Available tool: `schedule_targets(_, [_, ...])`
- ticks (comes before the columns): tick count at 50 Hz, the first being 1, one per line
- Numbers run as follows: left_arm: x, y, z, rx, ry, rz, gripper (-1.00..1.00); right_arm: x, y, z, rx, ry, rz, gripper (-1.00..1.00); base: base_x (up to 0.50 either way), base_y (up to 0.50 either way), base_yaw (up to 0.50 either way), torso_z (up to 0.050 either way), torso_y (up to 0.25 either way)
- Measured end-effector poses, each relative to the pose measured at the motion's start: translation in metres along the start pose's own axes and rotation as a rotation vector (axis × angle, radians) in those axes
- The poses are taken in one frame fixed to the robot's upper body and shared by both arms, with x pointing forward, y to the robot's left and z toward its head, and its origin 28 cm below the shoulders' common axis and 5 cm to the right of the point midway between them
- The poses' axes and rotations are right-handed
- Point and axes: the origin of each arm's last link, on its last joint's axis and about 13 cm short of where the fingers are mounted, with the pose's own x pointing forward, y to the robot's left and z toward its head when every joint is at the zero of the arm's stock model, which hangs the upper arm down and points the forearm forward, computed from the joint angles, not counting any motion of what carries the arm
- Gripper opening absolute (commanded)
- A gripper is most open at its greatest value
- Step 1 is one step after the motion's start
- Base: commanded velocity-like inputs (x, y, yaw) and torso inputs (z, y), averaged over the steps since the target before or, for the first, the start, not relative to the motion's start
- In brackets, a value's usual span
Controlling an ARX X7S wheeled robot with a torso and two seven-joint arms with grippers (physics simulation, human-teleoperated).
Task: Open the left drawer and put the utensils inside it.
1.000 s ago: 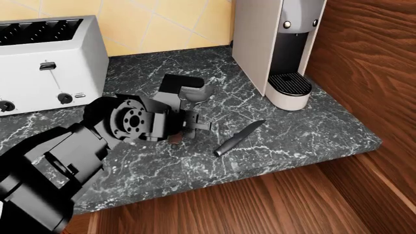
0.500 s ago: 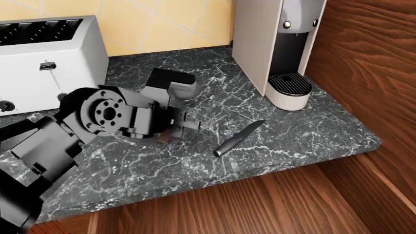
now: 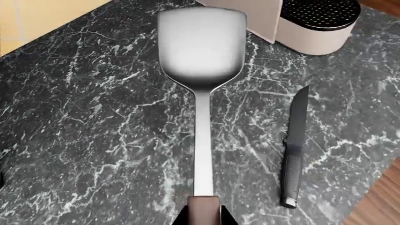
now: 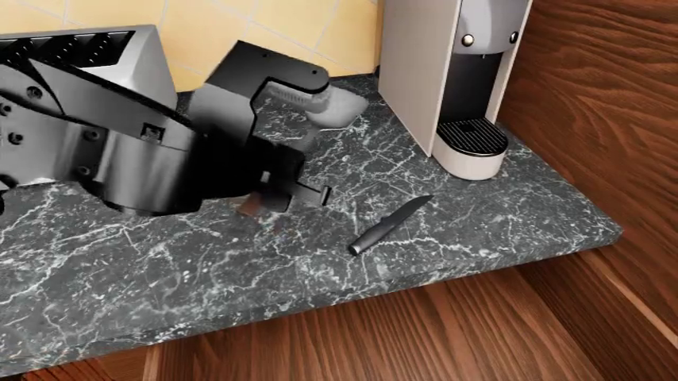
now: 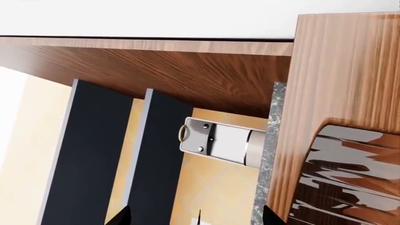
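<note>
The left claw (image 4: 278, 194), in the middle left of the head view, is clenched on the brown handle end of the spoon (image 3: 201, 61). The left wrist view shows that handle running out from between the fingers at the bottom centre to the flat grey blade in the upper middle (it looks more like a spatula than a spoon). In the head view the grey blade pokes out past the arm near the top centre and seems to hang above the worktop (image 4: 498, 214), so I judge the utensil lifted and ready to carry.

The knife (image 4: 390, 225) lies flat on the dark marble just right of centre, apart from the claw and untouched; its turn is still to come.

The wooden surface across the bottom of the head view, in front of the worktop's edge, may be the left drawer, but I cannot tell whether it is the open inside or a closed front. Neither utensil is inside anything yet.

The right claw looks empty: its wrist view shows cabinet wood, dark panels and yellow wall beyond the bare fingertips.

For room, the coffee machine (image 4: 456, 71) crowds the upper right and the toaster (image 4: 127, 55) the upper left, behind the arm. The front edge is unobstructed, so drawing the spoon back toward the bottom of the frame looks free.
</note>
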Motion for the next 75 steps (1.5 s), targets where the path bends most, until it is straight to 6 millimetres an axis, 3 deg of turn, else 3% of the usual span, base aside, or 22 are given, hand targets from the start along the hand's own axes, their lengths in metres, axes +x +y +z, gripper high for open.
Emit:
schedule_targets(8, [-0.025, -0.01, 0.0, 0.069, -0.027, -0.08, -1.0, 0.0, 0.0, 0.0, -0.001, 0.001, -0.001, 1.0, 0.0, 0.0, 0.0, 0.0, 0.0])
schedule_targets(19, [-0.038, -0.023, -0.006, 0.187, -0.028, -0.195, -1.0, 0.001, -0.001, -0.001, -0.003, 0.009, -0.004, 1.0, 0.0, 0.0, 0.0, 0.0, 0.0])
schedule_targets(32, [-0.035, -0.035, -0.019, 0.357, 0.002, -0.344, -1.0, 0.001, -0.002, -0.002, -0.005, 0.021, -0.008, 1.0, 0.0, 0.0, 0.0, 0.0, 0.0])
schedule_targets(51, [-0.034, -0.038, -0.023, 0.528, -0.014, -0.486, -1.0, 0.002, -0.003, -0.004, -0.005, 0.032, -0.011, 1.0, 0.0, 0.0, 0.0, 0.0, 0.0])
schedule_targets(75, [-0.011, -0.046, -0.033, 0.593, 0.003, -0.586, -1.0, 0.003, -0.006, -0.004, -0.003, 0.035, -0.016, 1.0, 0.0, 0.0, 0.0, 0.0, 0.0])
